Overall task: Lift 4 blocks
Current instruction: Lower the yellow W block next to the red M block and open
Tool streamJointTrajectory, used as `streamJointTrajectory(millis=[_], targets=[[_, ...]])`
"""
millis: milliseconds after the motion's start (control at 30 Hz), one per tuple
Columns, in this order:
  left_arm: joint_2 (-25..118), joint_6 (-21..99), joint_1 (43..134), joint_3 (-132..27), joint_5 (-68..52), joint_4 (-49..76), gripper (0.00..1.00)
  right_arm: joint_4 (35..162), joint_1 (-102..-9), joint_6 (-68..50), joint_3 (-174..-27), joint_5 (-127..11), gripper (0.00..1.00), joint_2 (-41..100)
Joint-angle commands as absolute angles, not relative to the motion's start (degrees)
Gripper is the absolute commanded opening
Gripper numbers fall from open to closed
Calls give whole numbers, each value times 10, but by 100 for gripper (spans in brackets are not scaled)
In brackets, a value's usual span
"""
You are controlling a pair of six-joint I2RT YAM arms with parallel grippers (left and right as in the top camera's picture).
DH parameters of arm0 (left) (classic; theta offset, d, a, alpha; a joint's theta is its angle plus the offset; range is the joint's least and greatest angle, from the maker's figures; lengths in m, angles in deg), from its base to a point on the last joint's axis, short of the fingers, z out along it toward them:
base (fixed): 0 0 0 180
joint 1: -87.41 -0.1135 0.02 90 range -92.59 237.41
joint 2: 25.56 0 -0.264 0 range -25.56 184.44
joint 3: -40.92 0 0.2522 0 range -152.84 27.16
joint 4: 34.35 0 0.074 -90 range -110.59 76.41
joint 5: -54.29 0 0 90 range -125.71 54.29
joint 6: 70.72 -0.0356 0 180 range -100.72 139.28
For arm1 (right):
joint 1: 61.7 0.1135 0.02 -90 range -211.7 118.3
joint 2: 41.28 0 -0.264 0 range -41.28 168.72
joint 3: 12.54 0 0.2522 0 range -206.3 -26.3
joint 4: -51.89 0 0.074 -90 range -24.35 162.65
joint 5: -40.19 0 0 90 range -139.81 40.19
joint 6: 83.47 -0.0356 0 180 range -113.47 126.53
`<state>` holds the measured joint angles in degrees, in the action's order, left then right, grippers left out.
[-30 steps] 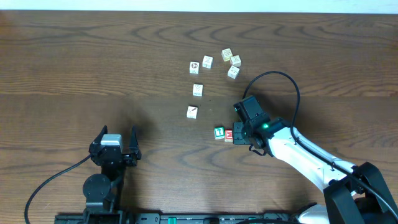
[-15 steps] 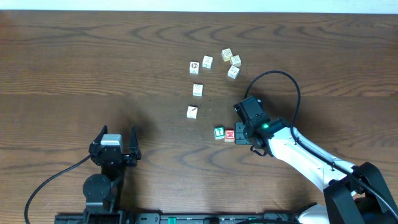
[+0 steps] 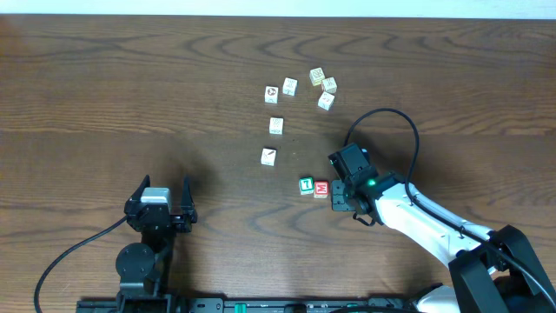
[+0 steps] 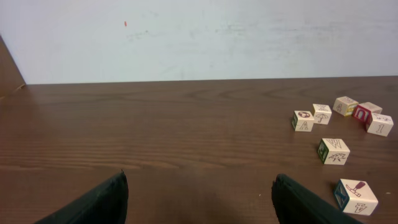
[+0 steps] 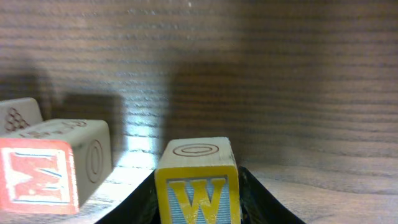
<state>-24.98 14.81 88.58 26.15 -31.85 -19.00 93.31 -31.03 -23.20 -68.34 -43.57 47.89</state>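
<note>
Left fingers point(image 4: 93, 202) spread wide, nothing between. Right fingers point(image 5: 264, 208) close on either side of yellow block point(image 5: 198, 177) on tabletop point(image 3: 104, 104); clamped or loose, cannot tell. Red block point(image 3: 321, 188) near yellow, not touching. Green block point(image 3: 306, 184) just beside red. Beyond, white block point(image 3: 268, 156) with diagonal mark, apart. Farthest, six cream cubes point(image 3: 289, 86), scattered.
</note>
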Motion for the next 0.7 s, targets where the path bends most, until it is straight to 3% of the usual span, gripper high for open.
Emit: streamJointTrajectory(millis=[0, 667], targets=[[-252, 151, 882, 269, -319, -168, 74, 928, -309, -234, -679, -428, 36, 473], [-252, 151, 882, 269, -319, -168, 74, 883, -309, -232, -679, -460, 58, 472]])
